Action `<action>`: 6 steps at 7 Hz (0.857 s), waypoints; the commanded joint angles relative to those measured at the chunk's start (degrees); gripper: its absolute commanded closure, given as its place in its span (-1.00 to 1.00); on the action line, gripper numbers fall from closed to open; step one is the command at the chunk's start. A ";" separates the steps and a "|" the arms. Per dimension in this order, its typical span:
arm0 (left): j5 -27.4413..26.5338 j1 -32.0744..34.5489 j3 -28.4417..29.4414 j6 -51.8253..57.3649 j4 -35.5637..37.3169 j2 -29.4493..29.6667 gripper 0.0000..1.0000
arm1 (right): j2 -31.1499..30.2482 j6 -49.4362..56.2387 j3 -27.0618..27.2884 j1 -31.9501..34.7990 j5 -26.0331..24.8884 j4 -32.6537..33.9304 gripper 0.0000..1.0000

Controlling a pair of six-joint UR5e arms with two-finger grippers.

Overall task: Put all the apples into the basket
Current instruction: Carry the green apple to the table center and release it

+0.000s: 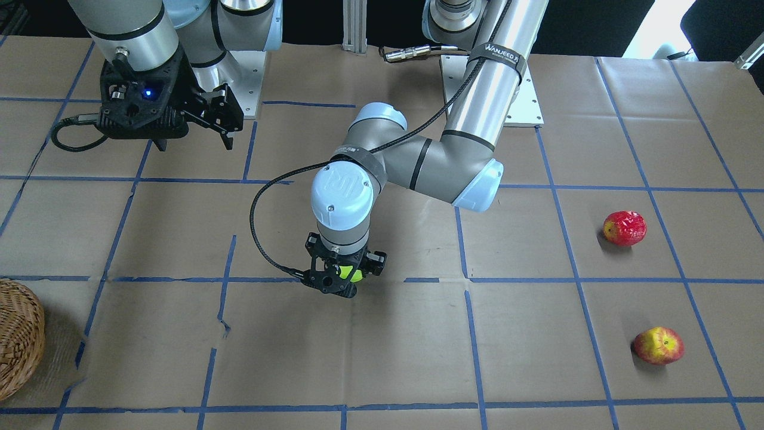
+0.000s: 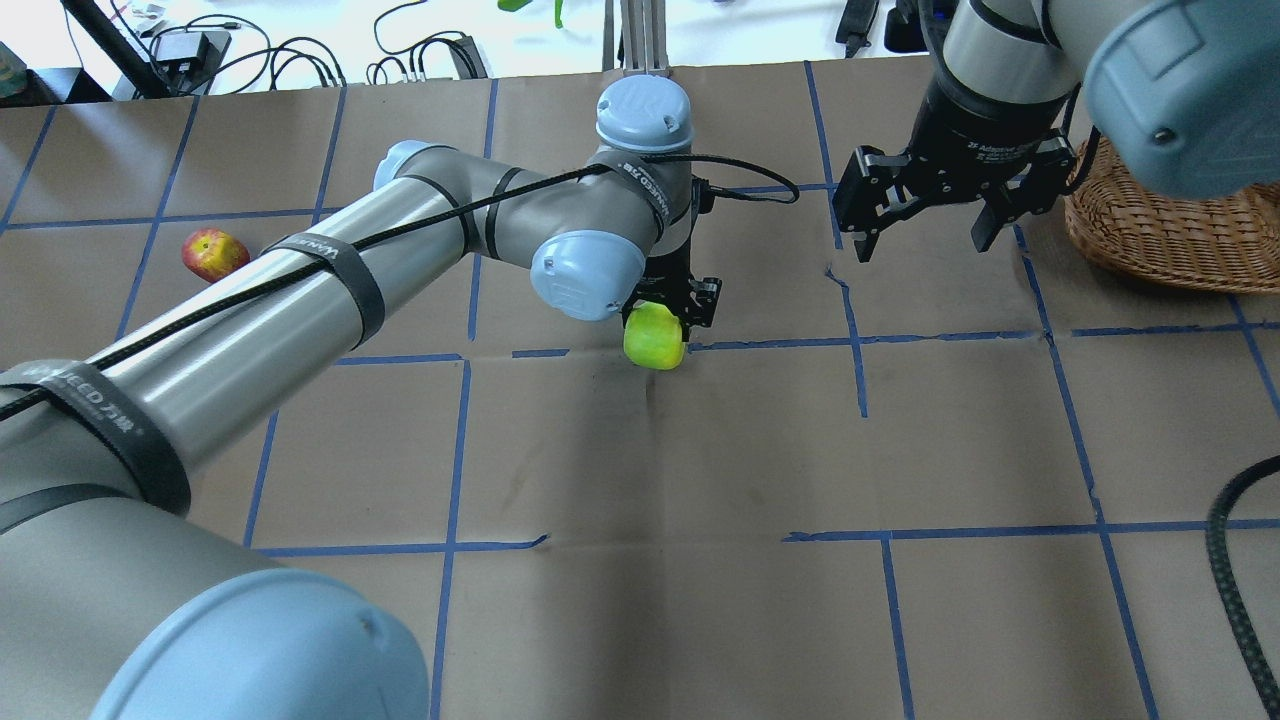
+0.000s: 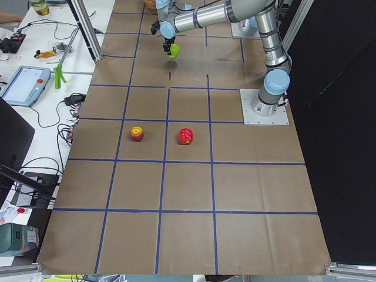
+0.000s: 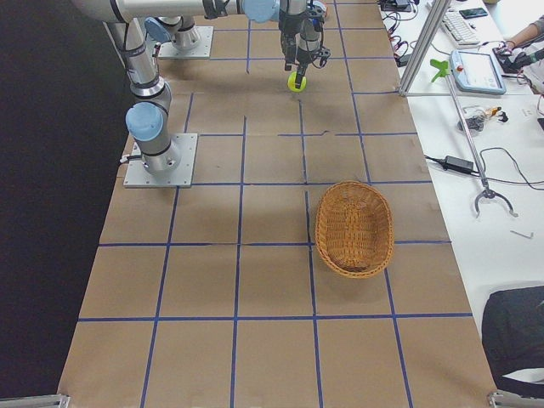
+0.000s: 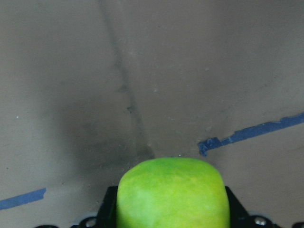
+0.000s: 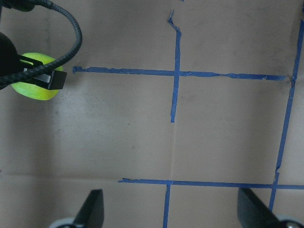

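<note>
Left hand (image 1: 348, 278) is seen from the front clamped on the bright lime-green apple (image 1: 345, 272), held over the brown paper-covered table (image 1: 537, 334); the glossy red apple (image 1: 624, 228) and the red-and-yellow blushed apple (image 1: 658, 346) lie well apart from it; from overhead, the right hand (image 2: 923, 245) is shown with fingers apart, near the round light-brown wicker basket (image 2: 1150, 240); in the right-side view the basket is seen resting on the table, well apart from the held apple.

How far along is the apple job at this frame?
Nothing is done yet: the basket is empty. In hand: the left gripper holds the green apple over the table, away from the basket. Left: the glossy red apple and the blushed apple lie on the table, untouched. The right gripper is open and empty.
</note>
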State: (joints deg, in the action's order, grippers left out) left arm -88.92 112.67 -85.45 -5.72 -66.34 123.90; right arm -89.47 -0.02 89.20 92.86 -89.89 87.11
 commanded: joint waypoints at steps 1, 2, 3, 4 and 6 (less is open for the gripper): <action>-0.64 0.01 -0.33 0.36 0.07 0.73 0.26 | 0.00 -0.68 0.01 0.04 -0.28 -0.01 -1.00; -0.64 0.01 0.02 0.53 0.07 1.08 -0.11 | 0.00 -0.68 0.01 0.22 -0.28 0.16 -1.00; -0.38 0.01 0.54 0.45 0.07 1.00 -0.85 | 0.00 -0.68 0.01 0.22 -0.19 0.16 -1.00; -0.03 -0.08 0.63 0.45 0.07 0.21 -0.96 | 0.00 -0.68 0.09 0.30 -0.19 0.16 -1.00; 0.24 -1.74 1.16 0.45 -0.54 -3.02 -0.96 | -0.09 -1.03 0.53 0.39 0.51 0.33 -0.99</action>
State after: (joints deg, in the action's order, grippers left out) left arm -88.81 111.97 -84.63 -5.27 -66.47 123.00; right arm -89.49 -0.79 89.44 93.18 -89.80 87.32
